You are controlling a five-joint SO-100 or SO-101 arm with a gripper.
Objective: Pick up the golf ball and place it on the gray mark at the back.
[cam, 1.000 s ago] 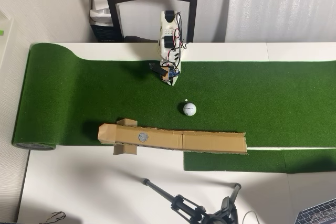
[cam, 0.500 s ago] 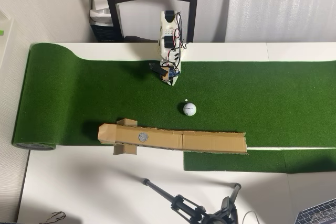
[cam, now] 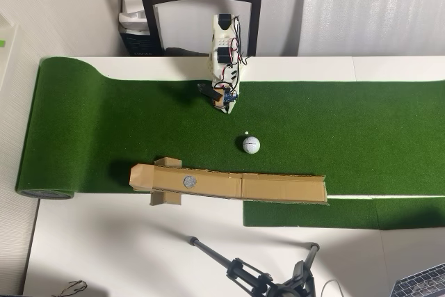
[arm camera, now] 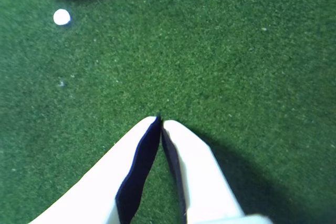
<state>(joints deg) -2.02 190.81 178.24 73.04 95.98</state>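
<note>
Nothing has moved since earlier: the arm stays folded, its claw (arm camera: 160, 120) pressed together above the turf (cam: 348, 130). Overhead, the golf ball (cam: 251, 145) lies near the claw, beside a tiny white dot (arm camera: 62, 17); the gray mark (cam: 189, 181) sits beyond on cardboard (cam: 278, 187).

Green turf mat (cam: 104, 123): rough, matt, short synthetic pile. Golf ball (cam: 251, 145) on turf mat: white, dimpled, faint sheen. Cardboard channel (cam: 278, 187) at turf mat's near edge: brown, matt, creased. Gray mark (cam: 189, 181) in channel: flat, dull. Hand (arm camera: 160, 120): smooth white plastic, dark inner faces. Counter (cam: 104, 248) under turf mat: smooth, white.
</note>
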